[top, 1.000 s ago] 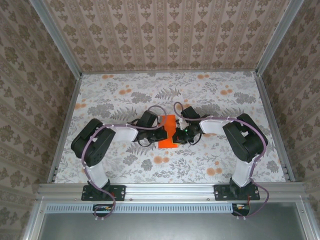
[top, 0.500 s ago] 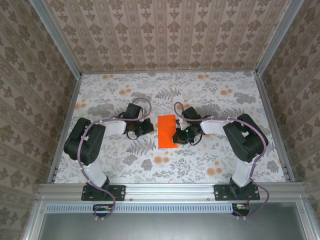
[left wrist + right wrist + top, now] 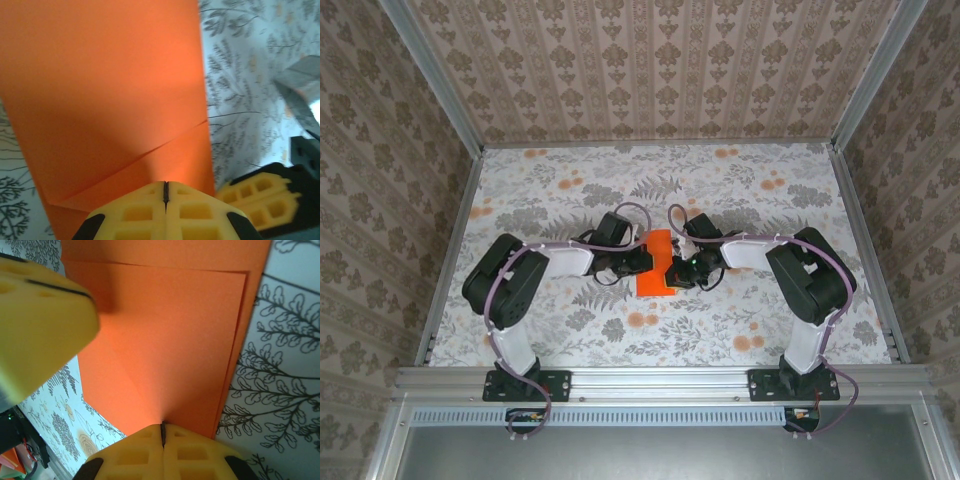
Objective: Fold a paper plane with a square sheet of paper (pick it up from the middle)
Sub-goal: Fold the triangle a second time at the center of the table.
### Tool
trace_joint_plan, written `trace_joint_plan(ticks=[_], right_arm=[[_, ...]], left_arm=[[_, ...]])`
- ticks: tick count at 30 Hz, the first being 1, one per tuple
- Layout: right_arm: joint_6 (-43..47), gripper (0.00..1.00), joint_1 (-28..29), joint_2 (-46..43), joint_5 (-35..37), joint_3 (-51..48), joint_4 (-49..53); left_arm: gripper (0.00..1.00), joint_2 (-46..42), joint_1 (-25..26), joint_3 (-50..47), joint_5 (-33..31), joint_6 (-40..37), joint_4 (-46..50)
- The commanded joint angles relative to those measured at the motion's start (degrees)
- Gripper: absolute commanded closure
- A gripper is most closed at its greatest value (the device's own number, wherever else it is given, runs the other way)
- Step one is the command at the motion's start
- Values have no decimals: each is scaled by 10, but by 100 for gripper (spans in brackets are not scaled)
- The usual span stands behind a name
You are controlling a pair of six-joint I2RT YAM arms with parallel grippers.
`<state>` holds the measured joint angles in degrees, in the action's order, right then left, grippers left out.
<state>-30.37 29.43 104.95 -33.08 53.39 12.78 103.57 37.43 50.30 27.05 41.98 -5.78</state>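
Back swings the left gripper [image 3: 165, 186] onto the folded orange paper [image 3: 100, 90], fingers pressed together, joining the right gripper [image 3: 162, 427], likewise closed tight, so 2 tips can flatten the crease.

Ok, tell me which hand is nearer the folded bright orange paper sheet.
Neither: it's a tie. The left hand, shut, rests on the orange paper sheet's left edge; the right hand, shut, rests on its right edge.

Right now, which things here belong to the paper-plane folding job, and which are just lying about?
Part of the job:
thin bright orange paper sheet, partly folded
left gripper, shut, tips on the paper
right gripper, shut, tips on the paper

Just surroundings:
grey floral table cover
patterned wallpaper walls
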Motion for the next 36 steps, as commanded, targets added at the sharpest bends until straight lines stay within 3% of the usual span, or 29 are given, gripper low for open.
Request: trace_joint_plan(ticks=[1, 8, 13, 21, 28, 36], right_arm=[[0, 100, 5, 28, 48, -35, 76], [2, 100, 5, 25, 49, -42, 76], [1, 100, 5, 24, 49, -41, 75], [-2, 100, 5, 20, 45, -31, 75], [-4, 100, 5, 15, 35, -28, 71], [-5, 100, 16, -25, -2, 15, 60]], left_arm=[[99, 7, -2, 8, -20, 2, 10], [100, -13, -39, -28, -66, -13, 32], [100, -43, -75, -39, -43, -21, 26], [100, -78, -29, -26, -21, -14, -10], [100, -24, 6, -22, -13, 19, -52], [100, 0, 8, -39, -36, 1, -27]])
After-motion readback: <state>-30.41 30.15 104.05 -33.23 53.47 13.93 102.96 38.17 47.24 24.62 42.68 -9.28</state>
